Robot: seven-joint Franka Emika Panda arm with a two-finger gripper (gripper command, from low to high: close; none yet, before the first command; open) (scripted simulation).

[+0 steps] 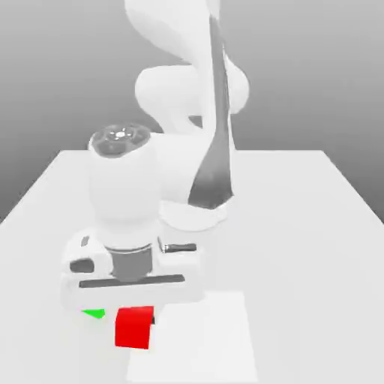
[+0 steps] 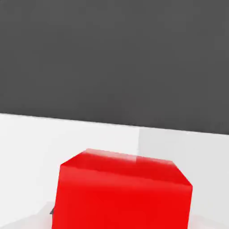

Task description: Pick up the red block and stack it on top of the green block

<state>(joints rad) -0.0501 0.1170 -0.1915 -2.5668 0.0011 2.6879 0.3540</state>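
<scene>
**End effector closed on red block, low over the bench**

End effector (image 1: 135, 319) is seen lowered close to the white bench (image 1: 300, 225), its jaws drawn in narrow around the red block (image 1: 135, 328). In the exterior view the block is found at about 6 o'clock from the arm's base, near the front edge. It is a cube, so no long axis can be given; its faces are seen upright, one broad face turned toward the exterior camera. The green block (image 1: 94, 313) is glimpsed just beside it at about 9 o'clock, largely hidden beneath the hand. In the hand view the red block (image 2: 123, 197) is seen close up.
</scene>
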